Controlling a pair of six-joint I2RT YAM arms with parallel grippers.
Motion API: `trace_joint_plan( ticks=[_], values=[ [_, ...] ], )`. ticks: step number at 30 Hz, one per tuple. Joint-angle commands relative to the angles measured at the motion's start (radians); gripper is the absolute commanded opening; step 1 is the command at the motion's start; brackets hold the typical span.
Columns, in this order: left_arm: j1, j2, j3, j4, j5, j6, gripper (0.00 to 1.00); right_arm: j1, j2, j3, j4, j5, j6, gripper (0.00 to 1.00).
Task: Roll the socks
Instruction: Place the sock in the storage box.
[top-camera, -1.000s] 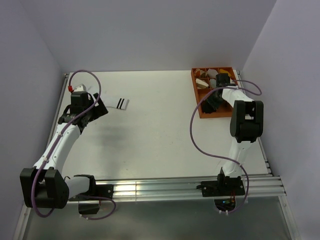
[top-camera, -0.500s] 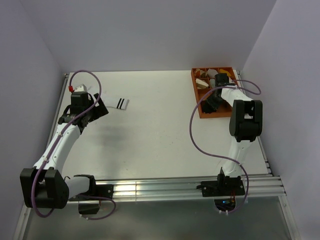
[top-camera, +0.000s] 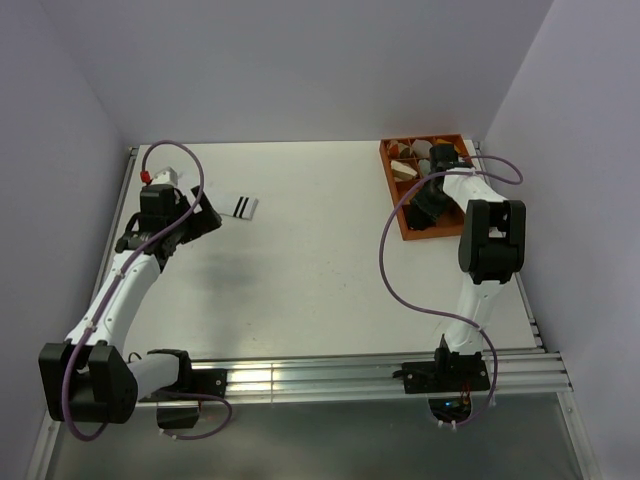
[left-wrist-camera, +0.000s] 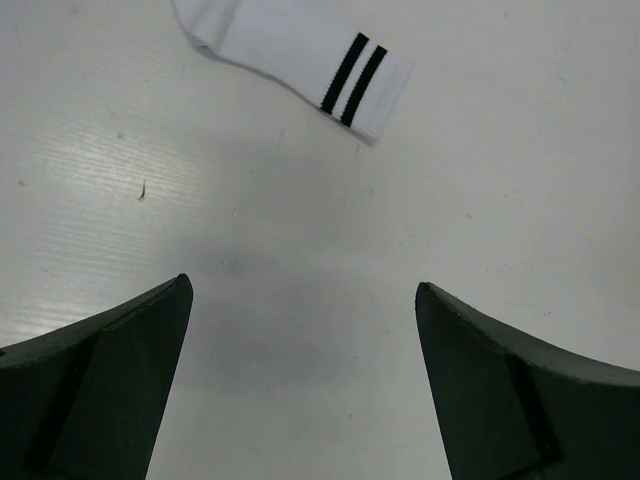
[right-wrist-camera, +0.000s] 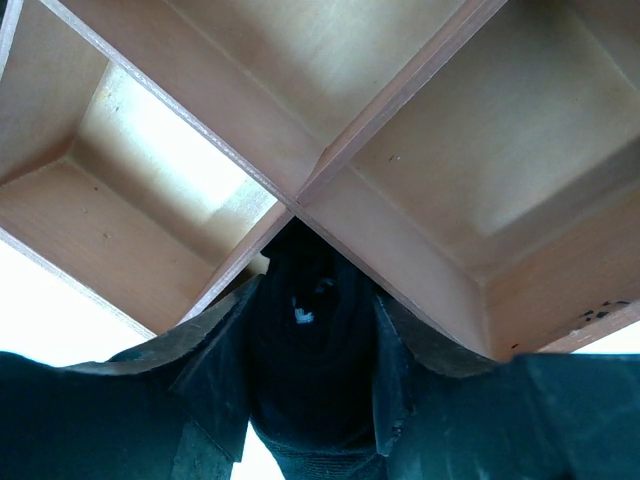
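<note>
The white sock (top-camera: 234, 206) with two black cuff stripes lies flat at the far left of the table; it also shows at the top of the left wrist view (left-wrist-camera: 300, 58). My left gripper (top-camera: 195, 220) is open and empty just near of it, its fingers (left-wrist-camera: 110, 380) wide apart over bare table. My right gripper (top-camera: 430, 203) is shut on the rolled black sock (right-wrist-camera: 315, 340) and holds it over the orange divided box (top-camera: 400, 205), right against a divider cross (right-wrist-camera: 300, 195) between compartments.
The box's far compartments hold several rolled bundles (top-camera: 420, 152) in tan, grey and yellow. The box stands at the table's far right corner beside the right wall. Purple cables loop from both arms.
My left gripper has moved a little to the right and up toward the white sock. My right gripper with the black sock has stayed almost still over the box.
</note>
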Motion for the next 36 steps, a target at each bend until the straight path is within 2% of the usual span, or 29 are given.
trace_joint_plan(
  ticks=[1,12,23,26,27,29,36],
  values=[
    [0.0,-0.032,-0.011,0.075,0.084,0.005,0.98,0.002,-0.044,0.018,-0.059,0.011,-0.024,0.51],
    [0.0,-0.049,-0.017,0.072,0.073,0.006,0.98,0.003,-0.079,0.061,-0.117,0.026,-0.047,0.55],
    [0.0,-0.069,-0.013,0.055,0.06,0.011,0.98,0.008,-0.084,0.071,-0.149,0.027,-0.066,0.54],
    [0.0,-0.07,-0.014,0.055,0.064,0.009,0.97,0.013,-0.072,0.055,-0.14,0.029,-0.066,0.34],
    [0.0,-0.069,-0.013,0.055,0.064,0.009,0.97,0.011,-0.066,0.051,-0.137,0.027,-0.064,0.17],
    [0.0,-0.069,-0.013,0.055,0.064,0.009,0.97,0.016,-0.046,0.035,-0.128,0.024,-0.066,0.0],
    [0.0,-0.067,-0.013,0.055,0.061,0.011,0.97,0.031,0.02,0.025,-0.139,0.014,-0.078,0.0]
  ],
)
